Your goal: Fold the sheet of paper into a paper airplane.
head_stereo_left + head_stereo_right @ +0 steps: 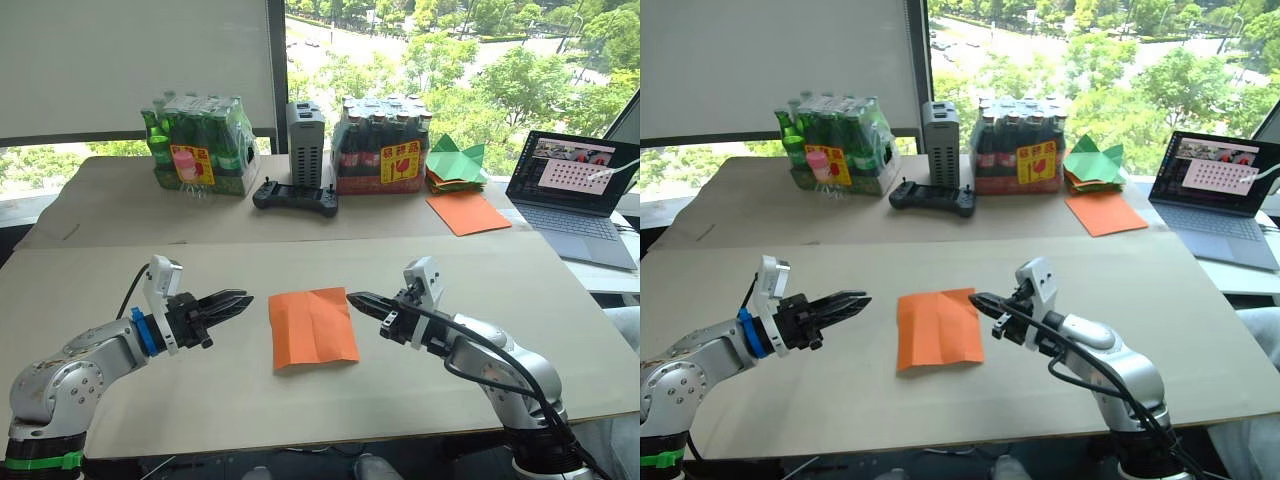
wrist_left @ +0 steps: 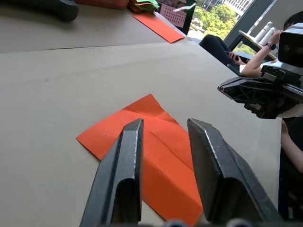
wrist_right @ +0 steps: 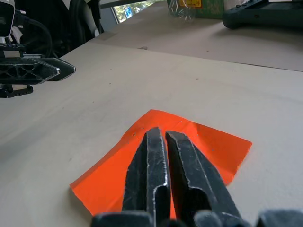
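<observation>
the paper (image 1: pixel 312 327) lay flat on the table (image 1: pixel 420 390) between the grippers; left gripper (image 1: pixel 243 301) jaws narrowly apart, right gripper (image 1: pixel 354 298) jaws closed, both empty

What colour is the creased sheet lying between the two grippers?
Bright orange; the sheet of paper shows it best in the left eye view.

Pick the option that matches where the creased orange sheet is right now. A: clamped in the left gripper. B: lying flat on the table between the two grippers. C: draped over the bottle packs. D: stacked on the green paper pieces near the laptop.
B: the sheet of paper lies flat on the table, with the left gripper and the right gripper on either side, neither holding it.
</observation>
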